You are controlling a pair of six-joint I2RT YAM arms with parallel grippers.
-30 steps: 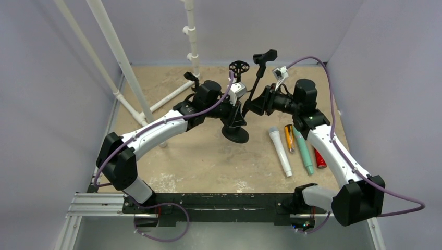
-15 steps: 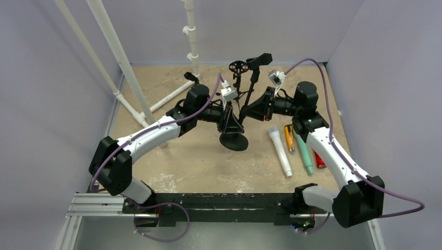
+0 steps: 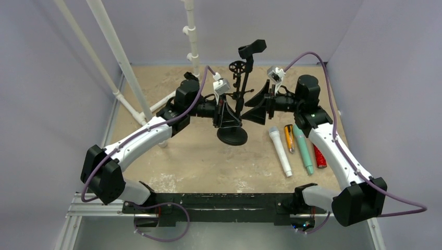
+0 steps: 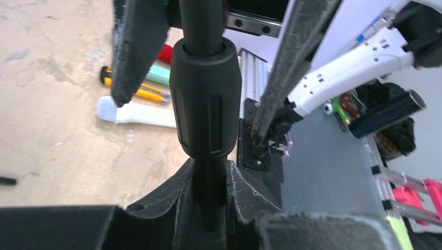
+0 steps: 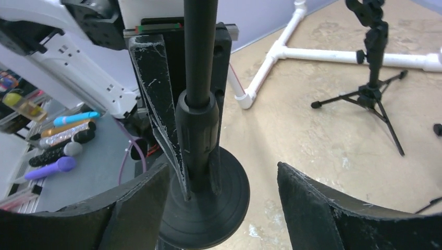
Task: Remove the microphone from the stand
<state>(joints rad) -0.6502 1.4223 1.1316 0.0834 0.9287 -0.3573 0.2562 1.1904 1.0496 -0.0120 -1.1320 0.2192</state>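
A black microphone stand (image 3: 240, 88) with a round base (image 3: 232, 136) stands nearly upright at mid-table. Its top clip (image 3: 252, 48) looks empty. My left gripper (image 3: 228, 115) is shut on the lower pole, just under the black collar (image 4: 207, 99); the left wrist view shows its fingers (image 4: 245, 190) pressed on the pole. My right gripper (image 3: 249, 108) is open, its jaws spread either side of the pole from the right. Its fingers (image 5: 323, 213) touch nothing in the right wrist view. A white-and-grey microphone (image 3: 280, 151) lies on the table right of the base.
An orange box cutter and teal (image 3: 303, 148) and red (image 3: 319, 158) microphones lie beside the white one. A small black tripod stand (image 3: 237, 67) stands behind. White PVC pipes (image 3: 120, 57) run along the back left. Purple walls close in three sides.
The stand has swung from leaning right to nearly upright and shifted a little left. Both arms moved with it, and the left elbow has drawn back to the left.
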